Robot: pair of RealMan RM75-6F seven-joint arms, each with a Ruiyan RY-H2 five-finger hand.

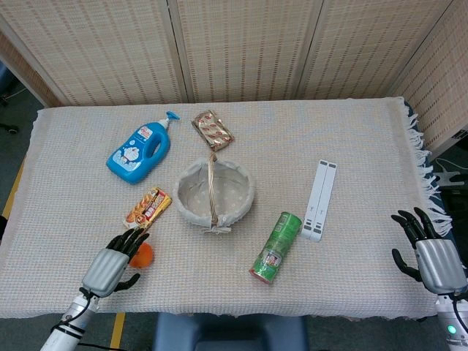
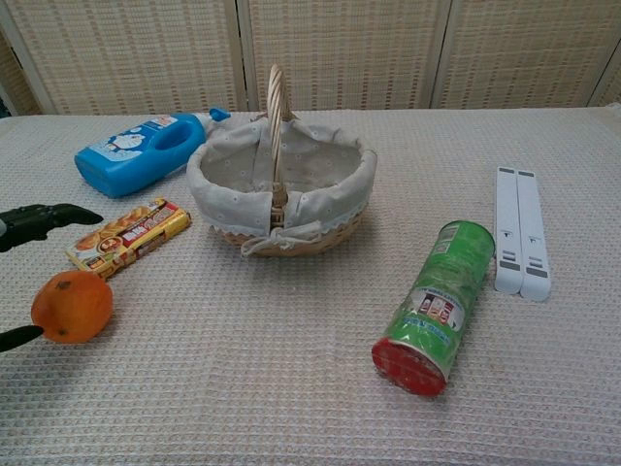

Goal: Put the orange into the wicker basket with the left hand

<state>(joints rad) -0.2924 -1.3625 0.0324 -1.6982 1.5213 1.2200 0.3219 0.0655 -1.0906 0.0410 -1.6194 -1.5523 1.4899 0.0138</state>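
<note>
The orange [image 2: 71,306] lies on the cloth near the front left, in front of a snack bar. In the head view only its right side [image 1: 145,253] shows past my left hand [image 1: 110,268]. That hand hovers just left of and over the orange with its fingers [image 2: 44,217] spread above it and the thumb low beside it; it holds nothing. The wicker basket [image 1: 182,183], cloth-lined with an upright handle, stands at mid-table to the right of and behind the orange; its rim [image 2: 365,171] also shows in the chest view. My right hand [image 1: 431,256] hangs open at the table's right edge.
A blue bottle [image 1: 139,151] lies behind left, a yellow snack bar [image 1: 148,210] just behind the orange, a brown packet [image 1: 213,130] behind the basket. A green can [image 1: 277,247] lies on its side right of the basket, with a white folded stand [image 1: 319,199] beyond it.
</note>
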